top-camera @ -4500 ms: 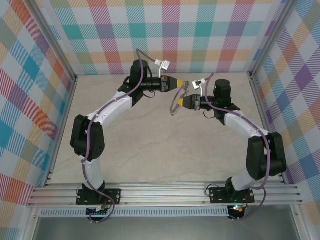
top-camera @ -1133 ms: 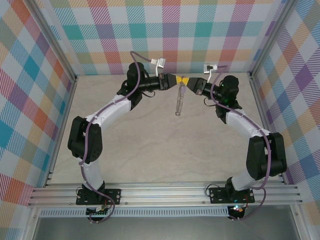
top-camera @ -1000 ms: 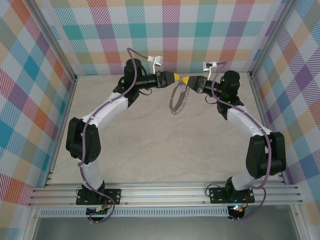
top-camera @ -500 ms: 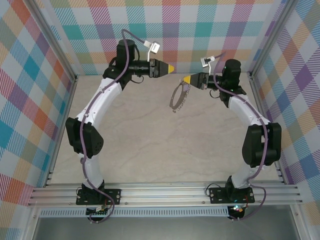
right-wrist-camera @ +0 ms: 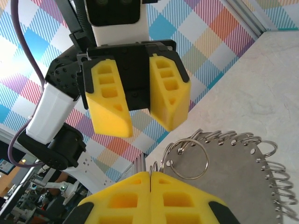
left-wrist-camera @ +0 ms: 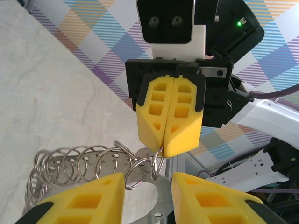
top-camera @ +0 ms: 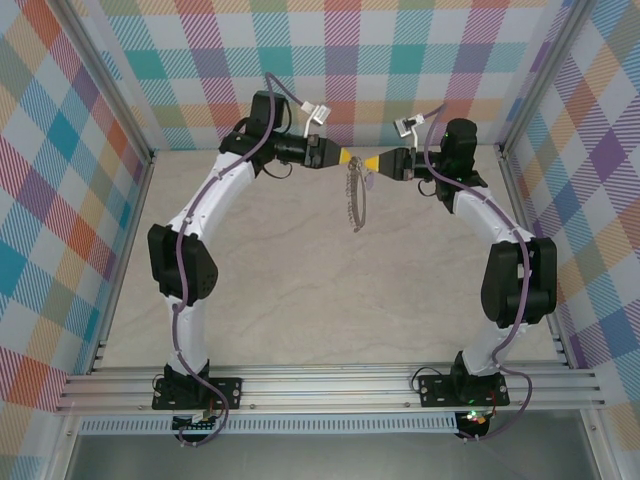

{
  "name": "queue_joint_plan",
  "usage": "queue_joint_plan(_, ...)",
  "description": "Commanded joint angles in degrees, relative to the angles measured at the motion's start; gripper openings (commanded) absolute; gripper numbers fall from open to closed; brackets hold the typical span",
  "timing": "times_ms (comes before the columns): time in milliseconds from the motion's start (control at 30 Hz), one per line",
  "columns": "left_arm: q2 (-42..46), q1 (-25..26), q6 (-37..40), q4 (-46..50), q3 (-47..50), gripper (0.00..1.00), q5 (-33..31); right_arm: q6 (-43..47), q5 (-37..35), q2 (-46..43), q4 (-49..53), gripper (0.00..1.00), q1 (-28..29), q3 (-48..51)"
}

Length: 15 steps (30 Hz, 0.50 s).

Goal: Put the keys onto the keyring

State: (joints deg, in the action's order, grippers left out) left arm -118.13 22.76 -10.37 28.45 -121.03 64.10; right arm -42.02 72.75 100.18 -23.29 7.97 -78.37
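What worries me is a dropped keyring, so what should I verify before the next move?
1. Is the right gripper shut on the keyring? Ok, it pinches one ring at the edge.
2. Does the keyring hang below the gripper tips? Ok.
3. Is the left gripper open? Ok, there is a gap between its fingers.
4. Does the left gripper hold a key? Not ok, nothing sits between its fingers.
5. Do the two grippers face tip to tip? Ok.
6. Is the keyring clear of the table? Ok.
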Motion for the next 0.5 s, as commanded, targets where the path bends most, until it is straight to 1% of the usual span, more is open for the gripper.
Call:
queue_joint_plan(0, -0.82, 0.88, 1.23, 1.07, -2.91, 0.32, 2.17, -0.87, 2.14, 0.78, -3.38, 0.00, 0.62, -1.61)
queue_joint_plan(200, -0.58, 1.00, 1.02, 0.50, -3.33, 0.30, 1.27, -0.86, 2.09, 0.88, -3.50, 0.00, 0.81, -1.70)
queue_joint_plan(467, -0.59, 1.75, 0.53, -0.10, -3.59, 0.28, 2.20, -2.10, 2.43, 1.24, -5.30, 0.00, 1.50, -1.87)
